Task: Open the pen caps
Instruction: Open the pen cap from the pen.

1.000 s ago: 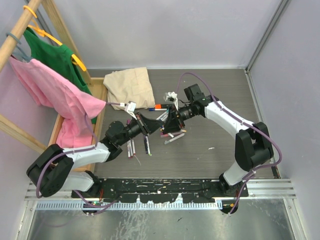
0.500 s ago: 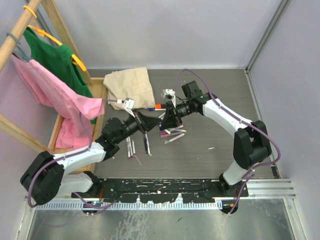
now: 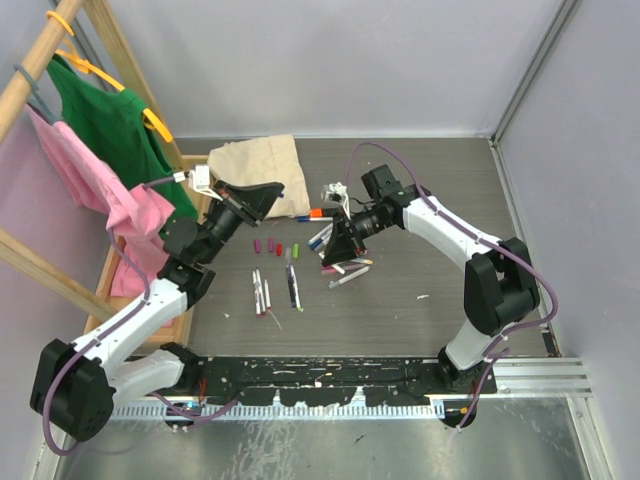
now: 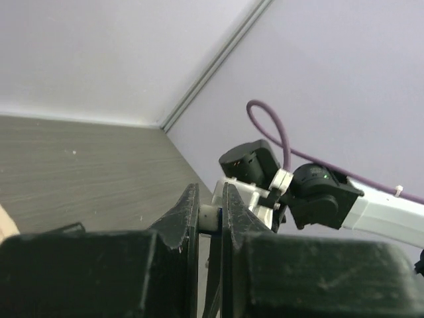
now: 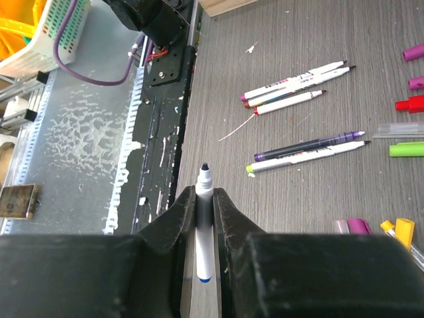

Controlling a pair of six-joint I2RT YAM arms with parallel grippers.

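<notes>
Cap (image 4: 209,217) sits pinched in raised left fingers (image 4: 179,222); low right fingers (image 5: 228,222) clamp uncapped pen (image 5: 204,225).

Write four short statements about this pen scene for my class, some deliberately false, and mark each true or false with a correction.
1. The right gripper grips a pen whose tip is bare. True.
2. Several loose caps lie on the table. True.
3. The green shirt lies flat on the table. False: it hangs from a hanger on the wooden rack.
4. The left gripper rests on the table among the pens. False: it is raised off the table near the beige cloth, closed on a small pale piece.
</notes>
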